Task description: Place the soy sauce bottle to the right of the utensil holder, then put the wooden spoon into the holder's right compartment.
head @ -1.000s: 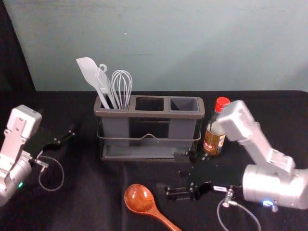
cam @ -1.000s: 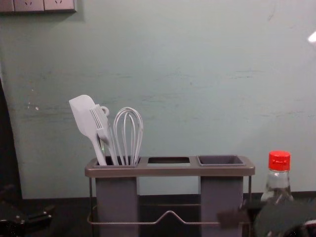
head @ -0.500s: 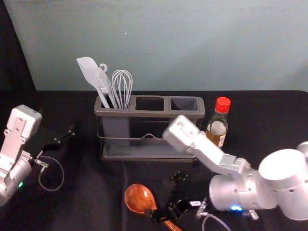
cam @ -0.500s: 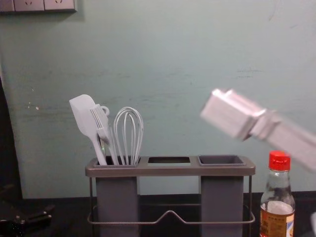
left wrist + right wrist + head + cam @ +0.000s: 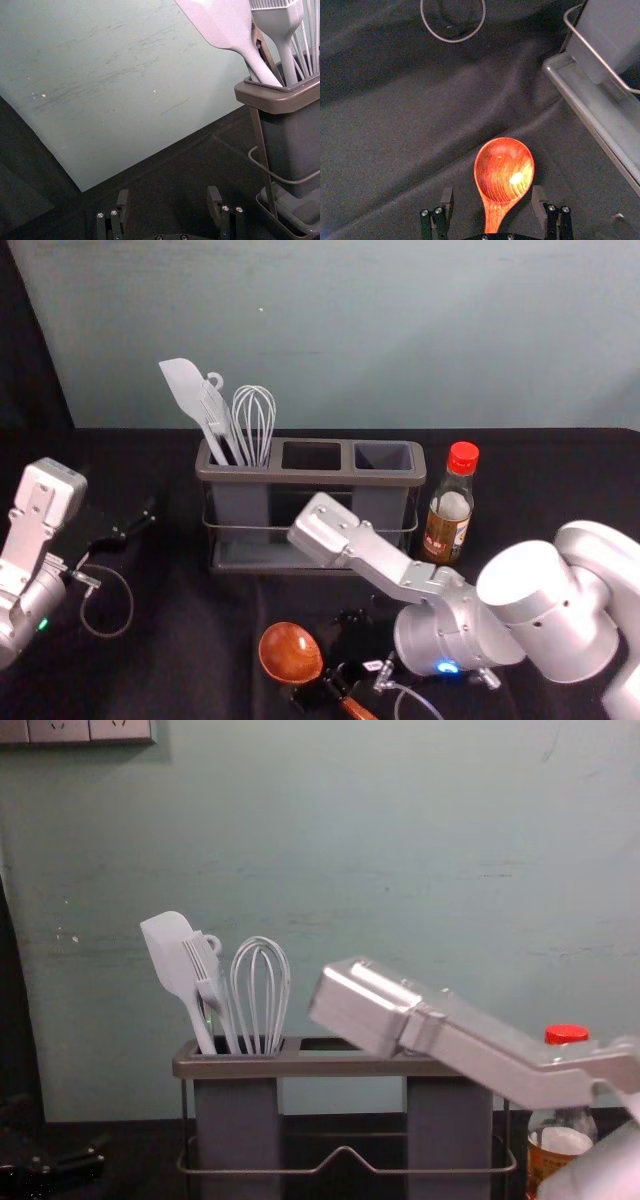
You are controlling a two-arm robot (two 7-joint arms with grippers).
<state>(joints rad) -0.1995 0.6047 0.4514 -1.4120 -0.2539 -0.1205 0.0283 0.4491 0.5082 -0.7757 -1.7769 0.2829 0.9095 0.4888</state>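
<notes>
Right pincer leaves the bottle's side and straddles the spoon

Right pincer (image 5: pixel 492 197) spread wide, holding nothing; its fingers stand on either side of the wooden spoon (image 5: pixel 504 170), about where bowl narrows into handle, with a gap showing on both sides; a second ago we had it in front of the holder's right end, near the bottle; it has since swung across to the spoon, so we judge the bottle step finished and the spoon pick-up begun.

Spoon lies on the dark-clothed surface (image 5: pixel 170 670) in front of the holder, bowl up, handle running back towards the robot; we see no shift in it.

Farther out, soy sauce bottle (image 5: pixel 445 530) upright just beside the utensil holder (image 5: pixel 318 477), on its right, unmoved as the arm cleared it; right compartment (image 5: pixel 383 456) empty, ready for the spoon; whisk (image 5: pixel 254 420) and spatula (image 5: pixel 185 390) in the left one.

Left pincer (image 5: pixel 168 195) parked at the left, fingers apart.

Next, we think, a close on the handle and a high lift; the round bowl could roll the spoon in the grip, and the forearm could brush the bottle on the way over.
</notes>
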